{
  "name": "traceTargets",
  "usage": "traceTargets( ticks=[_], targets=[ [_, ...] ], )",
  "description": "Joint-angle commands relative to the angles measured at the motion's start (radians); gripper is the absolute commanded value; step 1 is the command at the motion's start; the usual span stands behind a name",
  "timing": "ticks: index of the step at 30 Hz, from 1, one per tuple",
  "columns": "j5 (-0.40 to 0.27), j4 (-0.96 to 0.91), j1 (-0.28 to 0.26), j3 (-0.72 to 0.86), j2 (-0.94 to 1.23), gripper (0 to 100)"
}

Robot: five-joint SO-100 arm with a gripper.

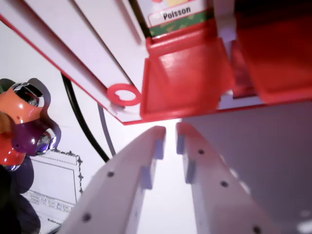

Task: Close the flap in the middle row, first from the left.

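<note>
The red flap [187, 78] served as the landmark: a glossy plastic panel, hinged open and tilted outward from the white board [83, 53], occupying the upper centre of the wrist view. Left of the flap, a red ring [124, 94] lay on the board's edge, and further left stood orange and purple rounded objects [24, 122] with chrome parts. Directly above the flap, a label [176, 13] read "Poisson". Below the flap, the gripper [170, 132] pointed toward its lower edge, the white fingers [141, 161] nearly together with a narrow gap, pinching nothing. Right of the flap, another red flap [278, 53] was partly visible.
</note>
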Motion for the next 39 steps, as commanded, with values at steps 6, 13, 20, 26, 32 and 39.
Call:
traceTargets(
  ticks=[6,13,20,26,32,39],
  targets=[
    [0.025,-0.049,0.0,-0.141,-0.015,2],
    [0.041,-0.097,0.008,-0.152,-0.044,2],
    [0.055,-0.156,0.012,-0.156,-0.054,2],
    [0.035,-0.201,0.021,-0.158,-0.055,2],
    [0.015,-0.245,0.032,-0.158,-0.057,2],
    [0.006,-0.267,0.041,-0.166,-0.06,2]
  ],
)
